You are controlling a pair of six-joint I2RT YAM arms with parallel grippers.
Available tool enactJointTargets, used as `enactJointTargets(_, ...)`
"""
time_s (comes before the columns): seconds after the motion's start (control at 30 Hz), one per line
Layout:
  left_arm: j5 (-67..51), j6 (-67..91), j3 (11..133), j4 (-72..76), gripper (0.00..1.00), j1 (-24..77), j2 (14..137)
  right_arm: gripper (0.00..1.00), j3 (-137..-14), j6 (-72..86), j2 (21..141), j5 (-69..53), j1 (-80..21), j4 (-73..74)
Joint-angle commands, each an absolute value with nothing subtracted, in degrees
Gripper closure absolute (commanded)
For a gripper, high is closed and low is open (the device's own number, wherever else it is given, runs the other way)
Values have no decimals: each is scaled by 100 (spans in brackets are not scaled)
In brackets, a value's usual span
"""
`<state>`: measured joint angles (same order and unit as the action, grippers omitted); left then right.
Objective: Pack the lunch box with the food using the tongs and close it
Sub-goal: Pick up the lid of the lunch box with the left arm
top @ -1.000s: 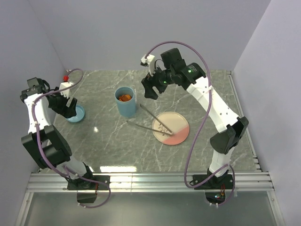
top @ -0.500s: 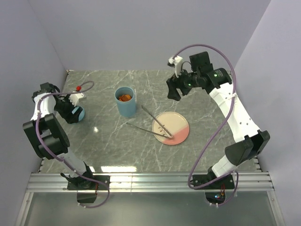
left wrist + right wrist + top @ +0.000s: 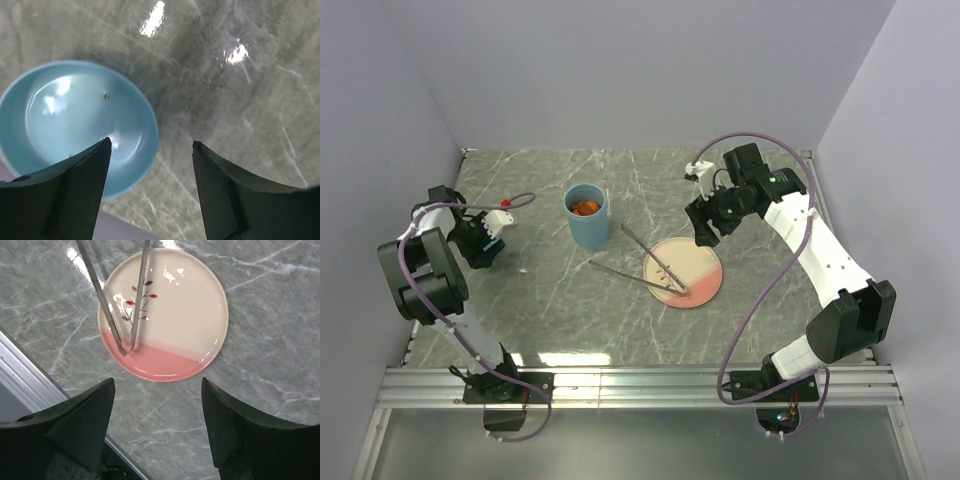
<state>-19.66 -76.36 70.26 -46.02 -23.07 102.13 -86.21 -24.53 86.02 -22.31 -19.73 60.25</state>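
The left gripper (image 3: pixel 150 146) stands wide with nothing between its fingers, poised above one side of the lid (image 3: pixel 75 120). The lid lies hollow side up close to the left edge of the table (image 3: pixel 550 310); its strap is not visible. That spread suits a grasp across the lid's rim, so fetching the lid looks like the step in hand.

The right gripper (image 3: pixel 157 385) is likewise spread and empty, hanging over the plate (image 3: pixel 185 305) right of the table's middle. The tongs (image 3: pixel 100 292) lie loose there, joined end resting on the plate's pink band and tips pointing toward the lunch box (image 3: pixel 587 218), probably set aside as finished with.

The lunch box stands upright and uncovered near the table's middle, toward the far edge, with orange food (image 3: pixel 585 208) inside. The plate holds no food, so packing appears done and closing is the job left.
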Motion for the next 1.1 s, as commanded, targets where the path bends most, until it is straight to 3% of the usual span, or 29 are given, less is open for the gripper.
enactJointTargets(0.0,-1785,-7858,6996,-4228,30,-2189,10388,23,-8692,-2487,8306,-2162,-1907,5968)
enactJointTargets(0.3,-1459,-7655,6891,-3938,48,-1934,10547,23,-8842,-2531,8306,-2224,-1837,6082)
enactJointTargets(0.5,-915,-7594,6768,-3832,67,-1661,10819,25,-9017,-2461,8367,-2346,-1819,6126)
enactJointTargets(0.7,-1080,-7164,7233,-4541,86,-1512,10855,27,-9220,-2172,8184,-2496,-1802,5916)
enactJointTargets(0.9,-2468,-6514,8181,-5598,99,-1468,10284,29,-9264,-1618,7910,-2933,-1810,5011)
enactJointTargets(1.07,-3924,-5786,8980,-6450,100,-1459,9950,29,-9106,-679,7822,-3524,-1819,3860)
